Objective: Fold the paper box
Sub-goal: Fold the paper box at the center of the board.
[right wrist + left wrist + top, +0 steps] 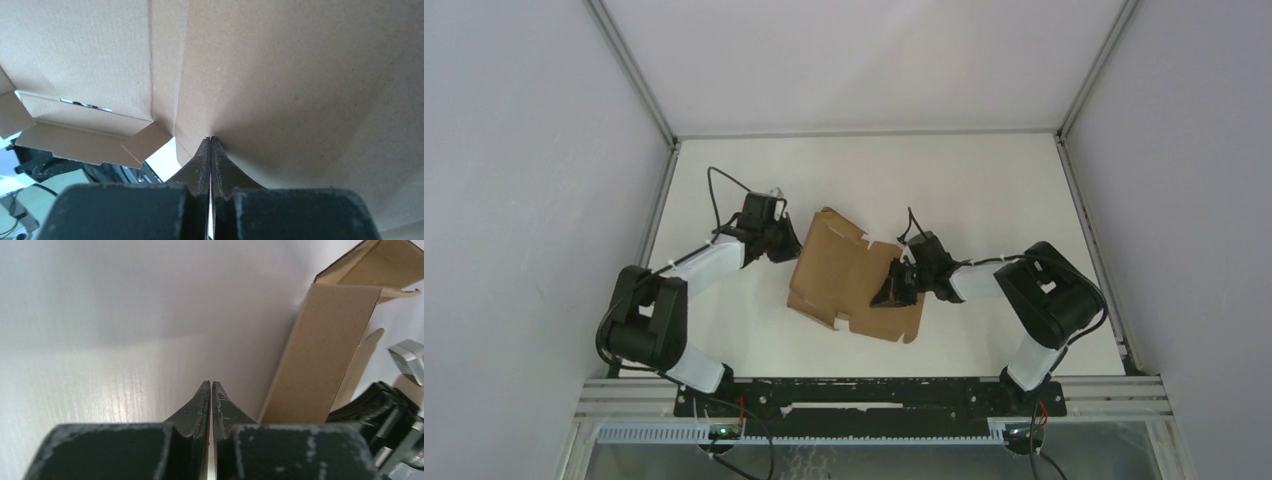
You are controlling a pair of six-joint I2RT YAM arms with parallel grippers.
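**Item 1: left gripper** point(210, 386). Jaws together, edge to edge, with nothing between them. The tips hang just over the pale table point(984, 190).

**Item 2: paper box** point(854, 285). Plain brown cardboard, partly raised.
- Position: it sits between the two sets of jaws. It is just right of the left jaws and apart from them. It lies under and ahead of the right jaws.
- Left wrist view: one panel stands upright to the right of the closed tips. A flap opens outward at the top of this panel.
- Lie: the sheet sits slantwise on the table. Its long axis runs from the far end, nearest the left jaws, down to the near end by the right arm.
- Edges: small tabs jut from the far edge and the near-left edge.

**Item 3: right gripper** point(210, 140). Jaws together. The tips rest against a broad flat panel of the box, with a shadowed dimple around them. No cardboard shows between the tips. It cannot be told whether a thin crease is nipped there.

**Obscured or hard to make out**
- The right wrist view is almost filled with cardboard. A slit and folded tabs show at its left, with dark hardware behind them that is hard to make out.
- In the top view the right gripper covers part of the box's right half.
- Dark machinery is cut off at the right edge of the left wrist view, and I cannot identify it.
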